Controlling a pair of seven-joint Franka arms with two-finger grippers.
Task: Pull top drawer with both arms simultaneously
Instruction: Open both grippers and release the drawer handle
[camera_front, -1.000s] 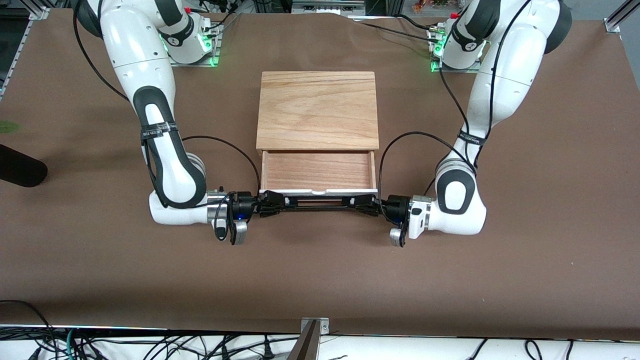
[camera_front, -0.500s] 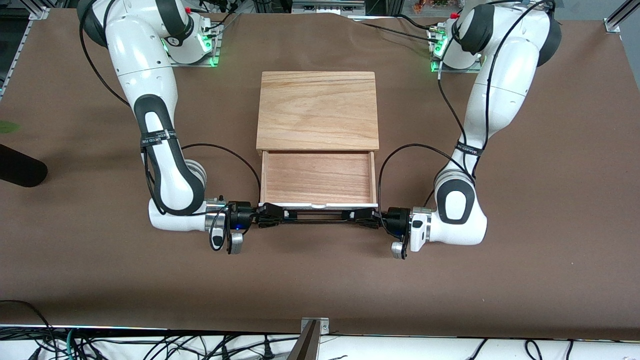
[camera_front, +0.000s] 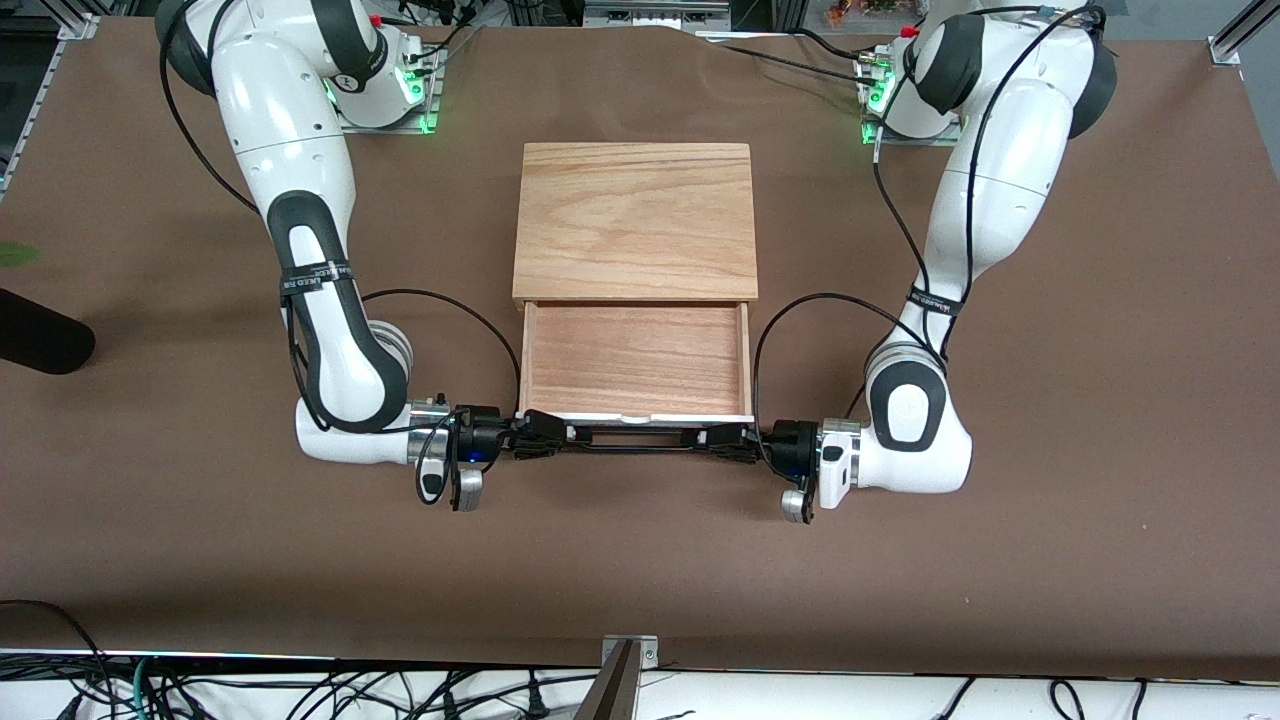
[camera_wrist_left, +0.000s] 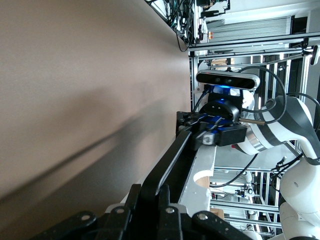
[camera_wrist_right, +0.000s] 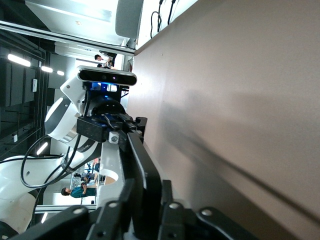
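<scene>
The top drawer (camera_front: 635, 358) stands pulled out of the wooden cabinet (camera_front: 635, 220), its reddish-brown floor open to view. Its white front panel (camera_front: 650, 417) faces the front camera, with the thin black bar handle (camera_front: 635, 447) in front of it. My left gripper (camera_front: 722, 440) is shut on the handle's end toward the left arm's side. My right gripper (camera_front: 545, 440) is shut on the handle's other end. In the left wrist view my left gripper (camera_wrist_left: 150, 192) clamps the handle (camera_wrist_left: 172, 160). In the right wrist view my right gripper (camera_wrist_right: 147, 192) clamps the handle (camera_wrist_right: 142, 160).
A dark object (camera_front: 40, 340) lies at the right arm's end of the table. Brown table surface stretches from the handle to the table's front edge (camera_front: 640, 660), where cables hang.
The drawer has slid farther out of the cabinet toward the front camera. Both grippers have moved with it, still shut on the handle.
</scene>
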